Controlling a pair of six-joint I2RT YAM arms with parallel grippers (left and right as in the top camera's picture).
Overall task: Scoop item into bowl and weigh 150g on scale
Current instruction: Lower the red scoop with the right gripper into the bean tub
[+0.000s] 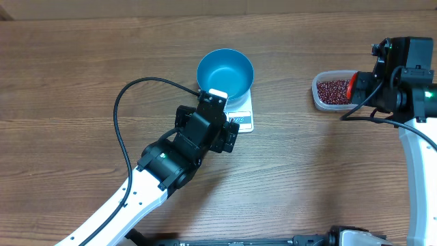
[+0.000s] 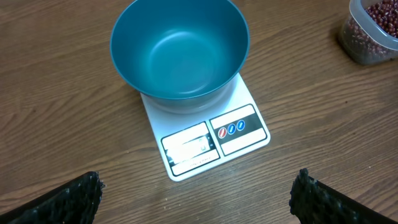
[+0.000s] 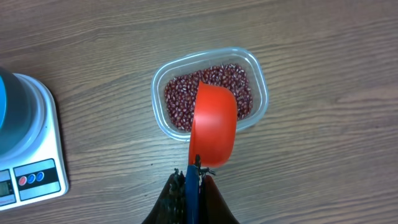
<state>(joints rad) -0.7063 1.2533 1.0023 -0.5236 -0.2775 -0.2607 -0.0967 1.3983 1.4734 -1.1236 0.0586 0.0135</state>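
Observation:
The blue bowl stands empty on the white scale. My left gripper hovers just in front of the scale's display, open wide with nothing between its fingers. Dark red-brown beans, the item, fill a clear plastic tub at the right. My right gripper is shut on the blue handle of an orange-red scoop, whose cup hangs over the tub's near rim.
A black cable loops over the table left of the left arm. The wooden table spreads around the scale and the tub.

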